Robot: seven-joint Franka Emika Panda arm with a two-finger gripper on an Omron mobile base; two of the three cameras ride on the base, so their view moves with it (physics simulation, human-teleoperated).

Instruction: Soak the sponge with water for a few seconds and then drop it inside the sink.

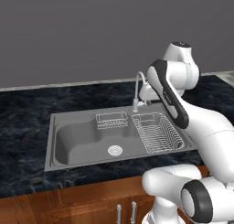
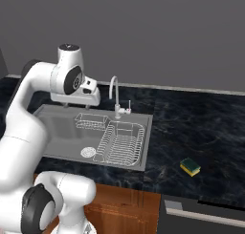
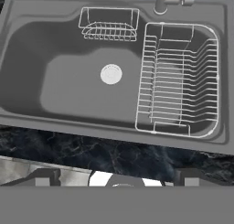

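Dark marble counter, sponge point(image 2: 190, 167) lying well right of sink point(image 2: 57, 128), gripper point(image 2: 81, 104) wide open, empty

Two base views look forward and down at the sink point(image 1: 64, 145) from behind-left and behind-right, both sharing basin, faucet point(image 2: 115, 97) and dish rack point(image 1: 157, 132); hand view looks nearly straight down, close over the same basin.
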